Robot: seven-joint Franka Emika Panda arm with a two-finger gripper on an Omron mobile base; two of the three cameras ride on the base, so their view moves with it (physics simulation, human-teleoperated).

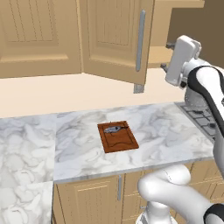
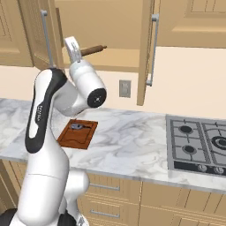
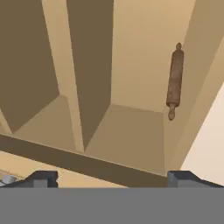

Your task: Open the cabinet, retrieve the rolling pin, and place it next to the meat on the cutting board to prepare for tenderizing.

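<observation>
With the cabinet (image 2: 148, 48) open, my hand (image 3: 111, 177) is spread empty before the rolling pin (image 3: 174, 81), fetching and placing remain.

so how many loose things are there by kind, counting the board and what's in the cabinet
rolling pin: 1, inside the open cabinet
cutting board: 1, on the counter
meat: 1, on the board
total: 3
</observation>
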